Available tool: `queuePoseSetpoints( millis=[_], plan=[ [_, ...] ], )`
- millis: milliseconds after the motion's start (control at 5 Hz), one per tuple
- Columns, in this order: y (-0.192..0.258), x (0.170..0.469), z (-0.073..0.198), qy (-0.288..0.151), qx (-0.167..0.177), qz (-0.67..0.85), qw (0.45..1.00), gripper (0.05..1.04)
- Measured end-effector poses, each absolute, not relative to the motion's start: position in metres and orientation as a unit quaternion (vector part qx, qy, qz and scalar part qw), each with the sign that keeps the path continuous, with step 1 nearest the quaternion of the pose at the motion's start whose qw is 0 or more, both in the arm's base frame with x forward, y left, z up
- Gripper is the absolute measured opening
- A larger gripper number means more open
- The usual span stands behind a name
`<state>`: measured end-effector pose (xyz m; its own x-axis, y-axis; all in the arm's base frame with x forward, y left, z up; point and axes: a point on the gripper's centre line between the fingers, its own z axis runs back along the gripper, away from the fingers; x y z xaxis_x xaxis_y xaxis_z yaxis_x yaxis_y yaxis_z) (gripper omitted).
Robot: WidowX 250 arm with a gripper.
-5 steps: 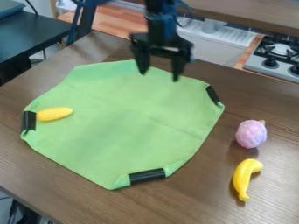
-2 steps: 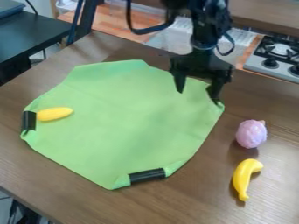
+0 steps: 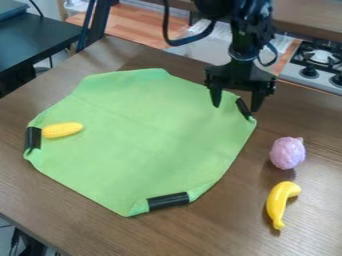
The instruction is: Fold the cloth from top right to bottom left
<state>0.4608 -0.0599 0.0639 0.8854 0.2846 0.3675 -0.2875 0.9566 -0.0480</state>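
Note:
My gripper (image 3: 236,106) hangs over the cloth's upper right corner, its fingers spread on either side of the black strip there, holding nothing. The green cloth (image 3: 147,135) lies spread on the brown table, with black strips at its left, bottom and upper right corners. The upper right strip (image 3: 243,108) shows between the fingers. A yellow corn (image 3: 62,130) rests on the cloth's left part, beside the left strip (image 3: 33,138).
Right of the cloth, a pink and purple toy (image 3: 288,153) sits on the table (image 3: 200,230), with a yellow banana (image 3: 280,204) below it. A stove (image 3: 314,65) stands beyond the table at the upper right.
The gripper has moved right from above the cloth's top edge to its upper right corner, still spread. The cloth, corn, banana and pink toy have stayed put.

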Motion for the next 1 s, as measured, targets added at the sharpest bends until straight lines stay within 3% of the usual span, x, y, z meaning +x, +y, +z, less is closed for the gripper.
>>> queuePoseSetpoints(
  millis=[400, 1000],
  plan=[
    [-0.067, 0.470, 0.048, -0.186, 0.010, 0.151, 0.971, 0.951],
    [-0.071, 0.468, 0.044, -0.178, 0.005, 0.153, 0.972, 0.204]
  ],
)
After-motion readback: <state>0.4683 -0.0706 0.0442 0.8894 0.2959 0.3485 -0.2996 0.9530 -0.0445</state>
